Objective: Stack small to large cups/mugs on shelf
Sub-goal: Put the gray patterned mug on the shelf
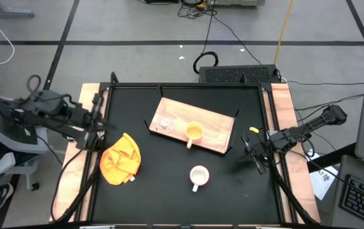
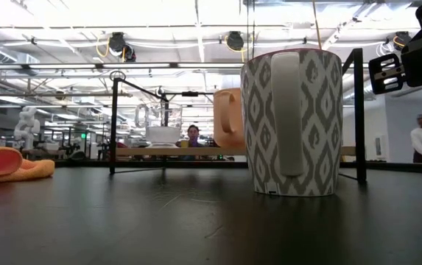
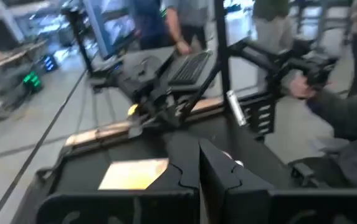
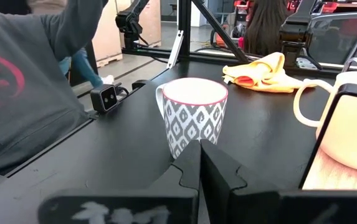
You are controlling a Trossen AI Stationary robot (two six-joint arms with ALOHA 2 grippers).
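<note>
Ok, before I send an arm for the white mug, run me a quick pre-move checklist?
1. White mug upright on the black tabletop, off the shelf: ok.
2. Shelf has bare room beside the yellow mug and glass cup: ok.
3. Right gripper shut and empty, needs opening: not ok.
4. Left gripper shut, parked at the table's left edge: ok.
5. Orange cloth clear of the mug: ok.
6. Mug empty inside: cannot tell.

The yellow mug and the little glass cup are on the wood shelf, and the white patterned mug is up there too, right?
Not quite. The white patterned mug stands on the black table, in front of the shelf, as the high view shows. The yellow mug and the glass cup are on the shelf.
</note>
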